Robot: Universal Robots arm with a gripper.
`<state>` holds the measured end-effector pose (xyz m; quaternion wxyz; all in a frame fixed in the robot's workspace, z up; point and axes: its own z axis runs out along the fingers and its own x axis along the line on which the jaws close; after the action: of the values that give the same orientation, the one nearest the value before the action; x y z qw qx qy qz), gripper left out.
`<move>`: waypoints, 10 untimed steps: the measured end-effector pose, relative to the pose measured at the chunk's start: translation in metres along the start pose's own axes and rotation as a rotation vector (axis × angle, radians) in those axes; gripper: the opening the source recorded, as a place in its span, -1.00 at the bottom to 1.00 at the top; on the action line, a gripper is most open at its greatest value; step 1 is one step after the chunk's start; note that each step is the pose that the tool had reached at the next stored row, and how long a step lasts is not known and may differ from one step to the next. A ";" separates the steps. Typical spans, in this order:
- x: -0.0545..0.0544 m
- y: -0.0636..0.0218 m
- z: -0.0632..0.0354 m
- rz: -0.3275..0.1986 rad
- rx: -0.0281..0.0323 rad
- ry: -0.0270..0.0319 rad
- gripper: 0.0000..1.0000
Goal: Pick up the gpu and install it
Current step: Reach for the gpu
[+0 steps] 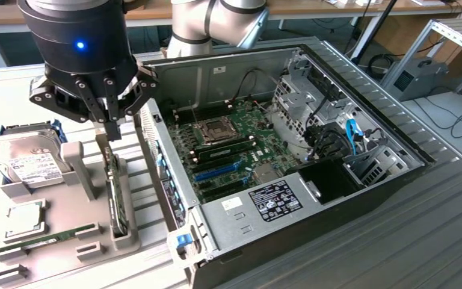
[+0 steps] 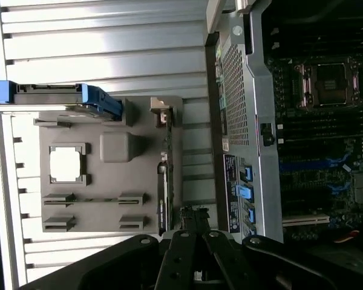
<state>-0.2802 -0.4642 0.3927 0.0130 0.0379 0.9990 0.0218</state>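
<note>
The gpu [image 1: 118,194] stands on its long edge in a slot of the grey holder [image 1: 64,205], its silver bracket end towards the far side. In the wrist view the gpu [image 2: 163,187] shows edge-on as a thin dark strip along the holder [image 2: 109,205]. My gripper [image 1: 113,133] hangs well above the card, fingers pressed together with nothing between them. In the wrist view the gripper [image 2: 193,212] sits a little to the side of the card's line, towards the open computer case [image 1: 351,180].
The holder also carries a hard drive [image 1: 26,159], a processor chip [image 1: 24,220] and a green memory stick [image 1: 48,238]. The case lies open beside it, showing the motherboard [image 1: 231,144] with blue slots [image 1: 219,171]. The case wall [image 1: 163,174] rises close to the gpu.
</note>
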 end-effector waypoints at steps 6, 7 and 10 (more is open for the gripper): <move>0.000 -0.0074 -0.0003 0.000 0.0000 0.0000 -0.79; 0.000 -0.0079 -0.0004 0.000 0.0000 -0.0001 -0.79; 0.001 -0.0096 -0.0004 0.000 0.0000 0.0000 -0.79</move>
<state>-0.2815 -0.4738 0.3927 0.0131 0.0379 0.9990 0.0218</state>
